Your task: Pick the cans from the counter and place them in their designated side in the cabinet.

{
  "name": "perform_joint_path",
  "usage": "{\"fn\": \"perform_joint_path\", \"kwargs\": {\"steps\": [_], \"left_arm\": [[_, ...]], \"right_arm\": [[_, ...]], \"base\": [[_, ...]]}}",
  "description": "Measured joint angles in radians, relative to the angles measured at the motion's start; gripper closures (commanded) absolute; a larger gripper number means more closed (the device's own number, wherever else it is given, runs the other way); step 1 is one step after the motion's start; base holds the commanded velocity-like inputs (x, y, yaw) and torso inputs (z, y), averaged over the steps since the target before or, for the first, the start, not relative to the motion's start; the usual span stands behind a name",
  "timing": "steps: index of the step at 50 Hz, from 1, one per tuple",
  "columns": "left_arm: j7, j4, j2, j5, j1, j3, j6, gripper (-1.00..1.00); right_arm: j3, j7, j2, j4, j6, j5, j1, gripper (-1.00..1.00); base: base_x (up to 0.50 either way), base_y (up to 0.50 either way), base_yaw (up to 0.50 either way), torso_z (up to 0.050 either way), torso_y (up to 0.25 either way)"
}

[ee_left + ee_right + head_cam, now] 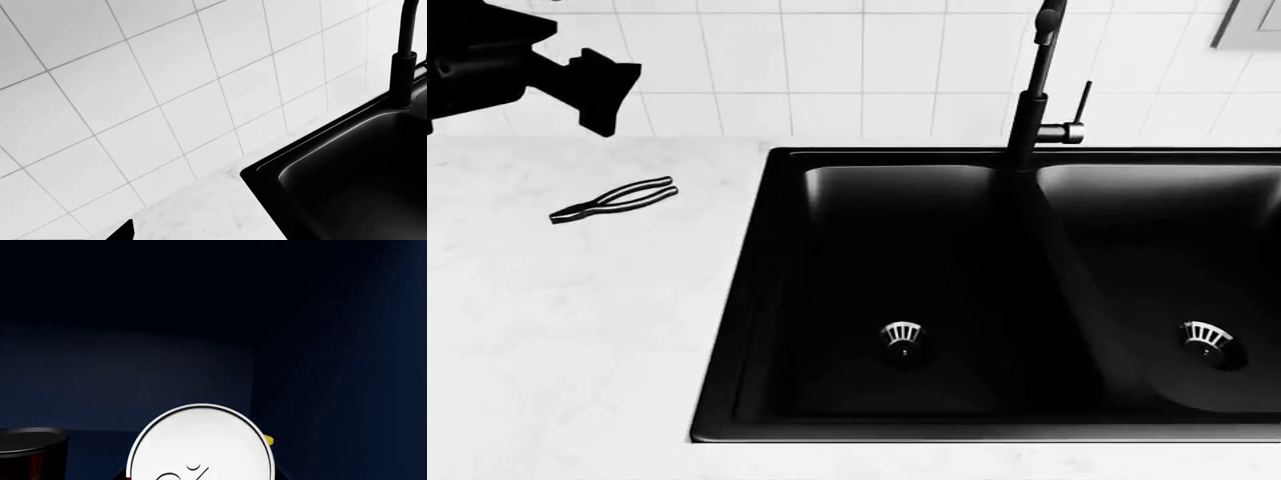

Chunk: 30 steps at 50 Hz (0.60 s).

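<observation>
Red can point(203, 445) seen inside cabinet point(320, 365), beside black can point(30, 445), perhaps being placed | right jaws: cannot be told | left gripper point(594, 90): jaws unclear, held idle above surface point(561, 320)

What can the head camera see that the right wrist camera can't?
Only the head view shows the white counter, the black double sink, the tap, the black tongs-like tool and the left hand raised near the tiled wall. Only the right wrist view shows a dark blue cabinet inside, with the silver top of a red and yellow can up close and a black can beside it. The two views share nothing that can be seen.
</observation>
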State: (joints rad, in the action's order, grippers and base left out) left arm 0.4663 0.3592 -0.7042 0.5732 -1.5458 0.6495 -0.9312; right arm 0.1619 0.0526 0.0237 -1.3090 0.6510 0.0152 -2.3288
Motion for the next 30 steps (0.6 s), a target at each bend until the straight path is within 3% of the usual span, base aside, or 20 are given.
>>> {"fn": "perform_joint_path", "kwargs": {"steps": [13,14,30], "left_arm": [[-0.008,-0.005,-0.005,0.001,0.008,-0.003,0.002,-1.00],[-0.008,-0.004,-0.005,0.001,0.008,-0.003,0.002,-1.00],[-0.012,-0.006,-0.006,0.003,0.013,-0.007,0.006,-1.00]], "right_arm": [[0.000,0.000,0.000,0.000,0.000,0.000,0.000,1.00],[0.000,0.000,0.000,0.000,0.000,0.000,-0.001,-1.00],[0.010,-0.011,0.000,0.000,-0.001,-0.016,-0.005,-1.00]], "base": [[0.00,0.00,0.00,0.000,0.000],[0.00,0.00,0.00,0.000,0.000],[0.00,0.00,0.00,0.000,0.000]]}}
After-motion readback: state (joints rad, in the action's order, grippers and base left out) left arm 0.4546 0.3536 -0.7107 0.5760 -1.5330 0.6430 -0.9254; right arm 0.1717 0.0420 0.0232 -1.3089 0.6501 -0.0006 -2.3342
